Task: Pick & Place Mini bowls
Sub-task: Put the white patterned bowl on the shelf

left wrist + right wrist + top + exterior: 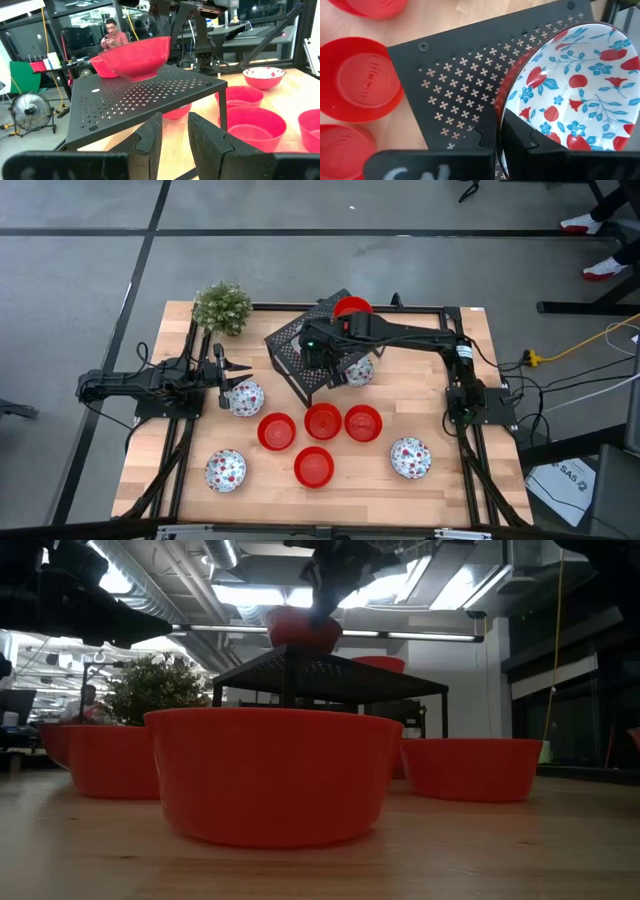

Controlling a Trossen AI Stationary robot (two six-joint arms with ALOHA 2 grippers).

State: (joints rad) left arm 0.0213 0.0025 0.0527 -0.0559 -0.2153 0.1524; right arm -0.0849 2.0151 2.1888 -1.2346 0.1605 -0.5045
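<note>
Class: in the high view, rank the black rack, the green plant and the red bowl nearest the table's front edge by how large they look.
Largest to smallest:
1. Black rack, though the right arm covers part of it.
2. Green plant.
3. Red bowl, clearly smaller than the plant, so that pair is not close.

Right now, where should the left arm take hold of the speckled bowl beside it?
Pinch its near rim from above, one finger of the left gripper inside, one outside: the speckled bowl sits upright, mouth open, likely too wide to span.
</note>
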